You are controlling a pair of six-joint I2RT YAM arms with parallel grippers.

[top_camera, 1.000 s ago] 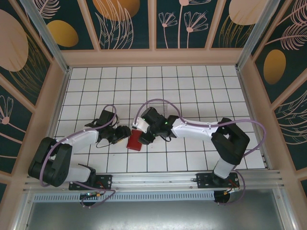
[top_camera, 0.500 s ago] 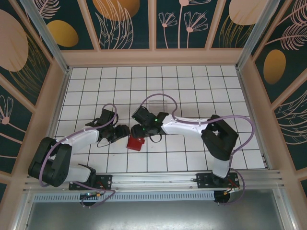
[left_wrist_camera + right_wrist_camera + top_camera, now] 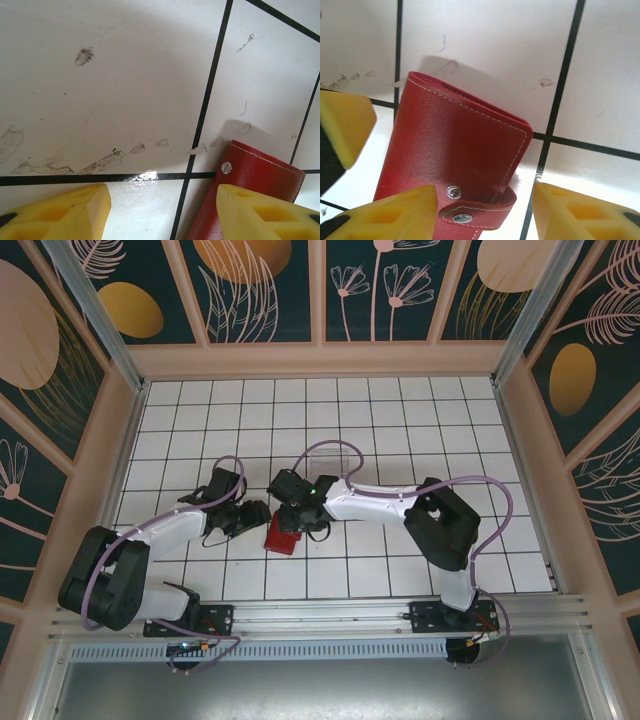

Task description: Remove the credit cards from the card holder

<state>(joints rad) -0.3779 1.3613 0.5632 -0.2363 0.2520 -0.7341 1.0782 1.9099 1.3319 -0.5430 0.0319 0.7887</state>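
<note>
The card holder (image 3: 455, 150) is a red wallet lying folded shut on the white tiles, its little tab (image 3: 480, 210) unsnapped and curling up. No credit cards show; they are hidden. My right gripper (image 3: 485, 200) hangs open just above the wallet's tab end, one yellow finger (image 3: 395, 215) over its corner and the other off to the side. In the top view the wallet (image 3: 281, 538) lies between both grippers. My left gripper (image 3: 162, 200) is open over bare tile, and its right finger (image 3: 265, 212) overlaps the wallet's edge (image 3: 255, 172).
A clear plastic box (image 3: 335, 454) stands just behind the right arm's forearm (image 3: 375, 502). The left arm (image 3: 170, 530) lies low along the near left. Pink walls enclose the tiled table (image 3: 420, 420), with free room at the back and right.
The right arm has swung left and drawn its gripper back over the wallet's upper end; its elbow has shifted left too. The left arm and the wallet have stayed put.
</note>
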